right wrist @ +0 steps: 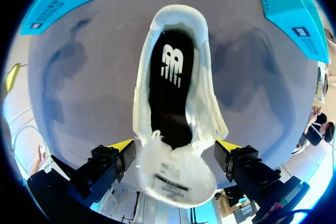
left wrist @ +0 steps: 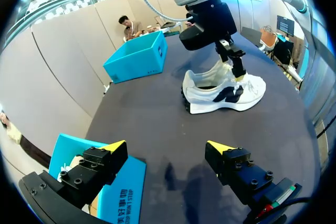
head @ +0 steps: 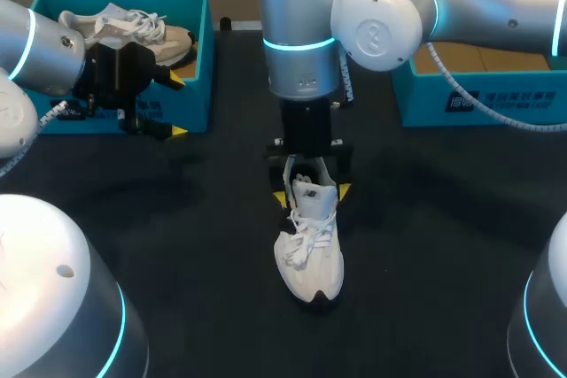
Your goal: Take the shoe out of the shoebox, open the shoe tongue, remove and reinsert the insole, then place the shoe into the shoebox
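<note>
A white shoe [head: 310,250] stands on the black table [head: 443,245] in the middle, toe toward the front edge. My right gripper [head: 312,194] hangs straight down over its heel end, open, one yellow tip on each side of the shoe. In the right wrist view the black insole [right wrist: 170,85] lies inside the shoe [right wrist: 202,103]. The white tongue [right wrist: 176,177] is folded forward between the fingers of the right gripper [right wrist: 176,146]. My left gripper [head: 175,105] is open and empty at the left shoebox's front corner. From the left gripper [left wrist: 167,148] the shoe [left wrist: 223,90] is far ahead.
A blue shoebox [head: 202,59] at the back left holds a second pale shoe [head: 133,28]. Another blue box [head: 478,99] stands at the back right, under my right arm. The same box [left wrist: 137,57] shows beyond the shoe in the left wrist view.
</note>
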`<state>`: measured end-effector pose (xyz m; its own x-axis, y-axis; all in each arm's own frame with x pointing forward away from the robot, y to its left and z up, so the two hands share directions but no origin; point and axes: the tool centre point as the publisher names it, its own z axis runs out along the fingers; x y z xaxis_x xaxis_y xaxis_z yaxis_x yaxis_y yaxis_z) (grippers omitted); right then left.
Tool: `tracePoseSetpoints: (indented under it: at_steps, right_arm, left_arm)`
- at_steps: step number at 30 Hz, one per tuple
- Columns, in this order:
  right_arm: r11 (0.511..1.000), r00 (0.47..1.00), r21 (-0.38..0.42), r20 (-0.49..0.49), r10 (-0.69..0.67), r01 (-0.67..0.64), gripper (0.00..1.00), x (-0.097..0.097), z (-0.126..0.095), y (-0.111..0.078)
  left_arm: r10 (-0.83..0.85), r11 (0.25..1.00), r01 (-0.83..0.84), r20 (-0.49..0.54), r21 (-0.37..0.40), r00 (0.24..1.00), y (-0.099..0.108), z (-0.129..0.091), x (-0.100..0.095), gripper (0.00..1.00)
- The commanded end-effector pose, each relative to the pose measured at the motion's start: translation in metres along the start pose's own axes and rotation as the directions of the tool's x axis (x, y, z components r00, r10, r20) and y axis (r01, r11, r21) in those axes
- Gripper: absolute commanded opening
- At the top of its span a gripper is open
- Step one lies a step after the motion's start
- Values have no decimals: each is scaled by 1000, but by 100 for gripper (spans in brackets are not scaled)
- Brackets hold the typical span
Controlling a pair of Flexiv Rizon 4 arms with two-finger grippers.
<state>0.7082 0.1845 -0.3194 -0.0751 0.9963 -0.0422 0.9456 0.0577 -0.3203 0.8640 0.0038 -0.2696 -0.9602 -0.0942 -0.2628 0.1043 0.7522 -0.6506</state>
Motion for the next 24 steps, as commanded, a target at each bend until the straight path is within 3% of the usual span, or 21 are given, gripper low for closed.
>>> tracePoseSetpoints:
  at_steps: [1, 14, 15, 16, 17, 21, 24]
  right_arm:
    - [1000, 1000, -5, 0, 28, -28, 100, -2, -3, -12]
    - [996, 996, 20, -13, 84, -84, 100, 8, -16, -48]
    - [996, 996, 22, -15, 86, -85, 92, 8, -16, -50]
    - [996, 996, 23, -16, 87, -87, 65, 8, -15, -51]
    - [996, 996, 25, -18, 89, -89, 49, 8, -14, -51]
    - [996, 996, 27, -24, 90, -90, 35, 8, -10, -50]
    - [996, 996, 27, -27, 83, -82, 33, 8, -9, -47]
  left_arm:
    - [0, 1000, 0, -1, -3, 1000, -1, -1, 0, 100]
    - [0, 1000, 0, -1, -3, 1000, -1, -1, 0, 100]
    - [0, 1000, 0, -1, -3, 1000, -1, -1, 0, 100]
    - [0, 1000, 0, -1, -3, 1000, -1, -1, 0, 100]
    - [0, 1000, 0, -1, -3, 1000, -1, -1, 0, 100]
    - [0, 1000, 0, -1, -3, 1000, -1, -1, 0, 100]
    - [0, 1000, 0, -1, -3, 1000, -1, -1, 0, 100]
